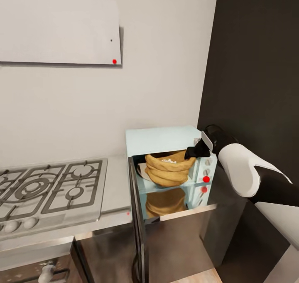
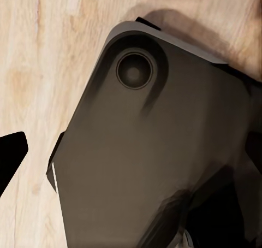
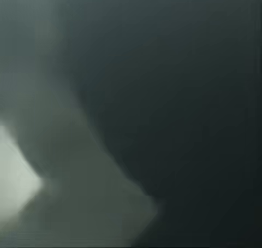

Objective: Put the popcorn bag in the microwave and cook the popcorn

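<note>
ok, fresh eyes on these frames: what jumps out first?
The tan popcorn bag sits inside the pale blue microwave, door swung open, white popcorn in its mouth. The right hand is at the opening by the bag's rim. Left of the microwave, a gas hob lies on the countertop.

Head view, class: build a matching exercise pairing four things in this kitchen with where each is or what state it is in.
Things:
1. popcorn bag
2. microwave
3. gas hob
4. right gripper

States or places:
A. door swung open
B. beside the microwave, grey grates
C. at the bag's rim, near the knob panel
D. inside the microwave, white grains at its mouth

Pairs: 1-D, 2-A, 3-B, 4-C
</note>
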### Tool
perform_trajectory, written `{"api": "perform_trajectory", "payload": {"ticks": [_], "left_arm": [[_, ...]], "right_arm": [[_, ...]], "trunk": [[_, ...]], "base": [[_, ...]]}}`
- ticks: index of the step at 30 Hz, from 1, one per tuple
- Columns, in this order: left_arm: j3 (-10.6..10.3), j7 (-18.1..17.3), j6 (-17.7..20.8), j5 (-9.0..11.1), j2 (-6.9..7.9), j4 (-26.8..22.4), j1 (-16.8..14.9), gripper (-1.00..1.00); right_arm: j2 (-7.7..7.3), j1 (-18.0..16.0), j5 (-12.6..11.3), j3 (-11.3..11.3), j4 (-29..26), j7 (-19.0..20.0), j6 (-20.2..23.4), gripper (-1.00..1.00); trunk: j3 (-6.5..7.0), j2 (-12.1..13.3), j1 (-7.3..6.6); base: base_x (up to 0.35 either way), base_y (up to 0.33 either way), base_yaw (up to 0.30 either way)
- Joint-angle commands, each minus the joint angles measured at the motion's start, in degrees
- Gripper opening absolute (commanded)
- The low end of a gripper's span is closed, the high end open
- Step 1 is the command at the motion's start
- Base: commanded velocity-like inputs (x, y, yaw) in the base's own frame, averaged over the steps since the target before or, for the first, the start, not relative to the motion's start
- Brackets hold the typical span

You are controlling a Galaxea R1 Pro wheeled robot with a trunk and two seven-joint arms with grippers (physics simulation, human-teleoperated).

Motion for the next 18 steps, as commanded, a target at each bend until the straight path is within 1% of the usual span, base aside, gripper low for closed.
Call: {"api": "perform_trajectory", "payload": {"ticks": [1, 7, 16, 17, 18], "left_arm": [[0.11, 0.15, -0.13, 0.06, -0.02, -0.03, -0.01, 1.00], [0.11, 0.15, -0.13, 0.06, -0.02, -0.03, -0.01, 1.00], [0.11, 0.15, -0.13, 0.06, -0.02, -0.03, -0.01, 1.00], [0.11, 0.15, -0.13, 0.06, -0.02, -0.03, -0.01, 1.00], [0.11, 0.15, -0.13, 0.06, -0.02, -0.03, -0.01, 1.00]], "right_arm": [[0.02, -0.04, 1.65, 0.89, -1.19, -0.34, 0.30, -1.00], [0.01, -0.04, 1.65, 0.89, -1.18, -0.27, 0.30, -1.00], [0.03, -0.04, 1.72, 0.92, -1.18, -0.27, 0.30, -1.00], [0.03, -0.04, 1.79, 0.90, -1.18, -0.26, 0.30, 1.00], [0.02, -0.04, 1.83, 0.90, -1.18, -0.20, 0.30, 1.00]], "trunk": [[-0.06, -0.01, 0.49], [-0.06, -0.01, 0.49], [-0.06, -0.01, 0.49], [-0.06, -0.01, 0.49], [-0.06, -0.01, 0.49]], "base": [[0.154, 0.041, 0.000], [0.131, 0.069, 0.000], [0.008, 0.003, 0.000], [0.000, 0.000, 0.000], [0.000, 0.000, 0.000]]}}
